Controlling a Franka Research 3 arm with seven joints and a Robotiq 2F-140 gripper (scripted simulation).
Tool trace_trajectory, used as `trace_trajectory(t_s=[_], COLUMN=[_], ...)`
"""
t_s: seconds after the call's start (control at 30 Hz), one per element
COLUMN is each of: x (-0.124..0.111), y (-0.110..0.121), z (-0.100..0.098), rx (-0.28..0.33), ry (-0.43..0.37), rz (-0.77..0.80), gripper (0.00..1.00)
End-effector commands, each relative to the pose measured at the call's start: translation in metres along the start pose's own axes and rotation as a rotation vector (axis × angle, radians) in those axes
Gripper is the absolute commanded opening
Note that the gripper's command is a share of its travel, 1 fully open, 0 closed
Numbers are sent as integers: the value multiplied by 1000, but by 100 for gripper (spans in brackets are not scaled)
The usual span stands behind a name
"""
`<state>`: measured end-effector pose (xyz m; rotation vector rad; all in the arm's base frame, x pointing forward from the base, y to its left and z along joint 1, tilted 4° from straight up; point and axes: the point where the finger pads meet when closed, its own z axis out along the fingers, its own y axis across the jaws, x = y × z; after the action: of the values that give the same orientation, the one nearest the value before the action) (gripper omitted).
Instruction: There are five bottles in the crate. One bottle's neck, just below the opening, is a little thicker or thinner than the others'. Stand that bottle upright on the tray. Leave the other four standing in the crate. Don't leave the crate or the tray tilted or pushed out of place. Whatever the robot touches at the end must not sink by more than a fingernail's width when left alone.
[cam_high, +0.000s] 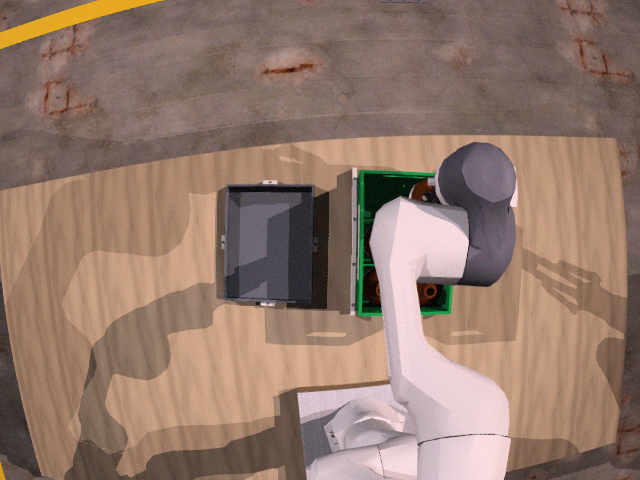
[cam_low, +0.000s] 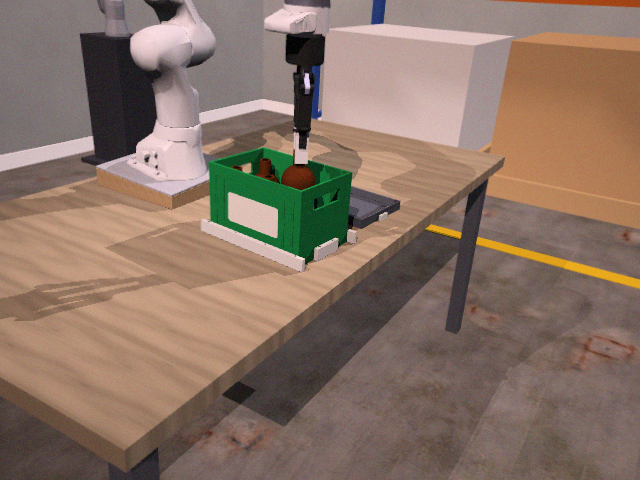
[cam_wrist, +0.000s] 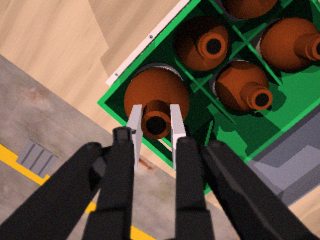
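On the table (cam_low: 155, 310), arm (cam_high: 413, 289) hides claw (cam_wrist: 155, 123) gripping bottle (cam_wrist: 152, 90).

My arm (cam_high: 408, 289) has smooth white link shells and a dark grey rounded wrist housing (cam_high: 478, 206). The gripper (cam_wrist: 156, 125) is matte black, with pale grey flat fingertip pads (cam_wrist: 134, 122).

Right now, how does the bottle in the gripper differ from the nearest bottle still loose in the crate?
The gripped bottle has gripper pads on both sides of its neck and stands in a corner cell; the loose bottle is untouched, in an inner cell. Both are brown, open-mouthed and inside the green crate.
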<state>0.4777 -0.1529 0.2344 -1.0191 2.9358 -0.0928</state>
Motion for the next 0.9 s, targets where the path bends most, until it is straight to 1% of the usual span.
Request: trace_trajectory(t_s=[0.0, 0.87], x=[0, 0], y=[-2, -2], z=[-4, -6], rx=[7, 7], ry=[-1, -1], rz=[4, 4], gripper=[10, 10])
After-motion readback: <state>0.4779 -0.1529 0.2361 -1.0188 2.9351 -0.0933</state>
